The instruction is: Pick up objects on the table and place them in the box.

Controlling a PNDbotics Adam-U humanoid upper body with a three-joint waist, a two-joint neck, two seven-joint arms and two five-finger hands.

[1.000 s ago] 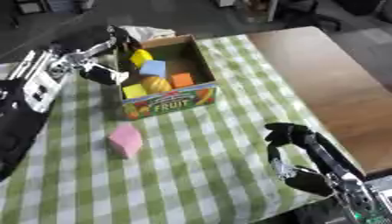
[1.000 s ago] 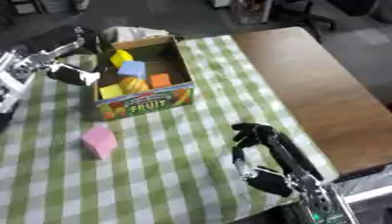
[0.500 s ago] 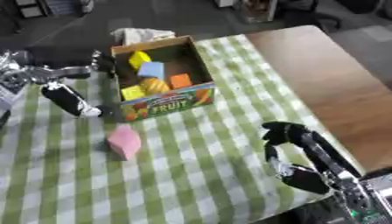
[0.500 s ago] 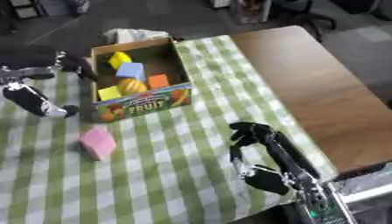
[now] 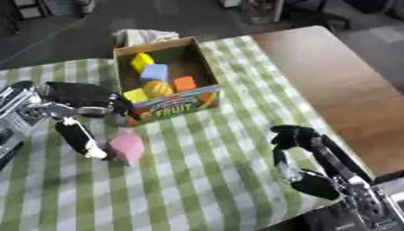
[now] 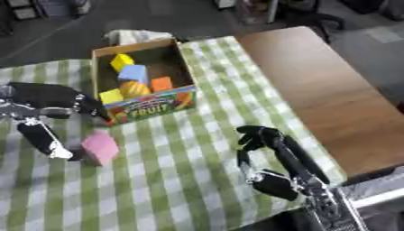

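A pink block (image 5: 126,146) lies on the green checked cloth in front of the cardboard fruit box (image 5: 175,107). Inside the box sit yellow, blue and orange blocks and a round orange fruit (image 5: 156,88). My left hand (image 5: 75,106) hovers at the left with fingers spread; its thumb tip (image 5: 94,153) reaches down right beside the pink block's left side, and the other fingers stretch toward the box's front corner. It holds nothing. My right hand (image 5: 304,153) hovers at the lower right with relaxed fingers, holding nothing.
A white crumpled cloth (image 5: 142,36) lies behind the box. Bare brown tabletop (image 5: 339,81) runs along the right, beyond the checked cloth. Dark floor and furniture lie past the far edge.
My left hand has come away from the box's left wall, moved down toward me and now spreads next to the pink block. The right hand has stayed put. The camera has shifted slightly.
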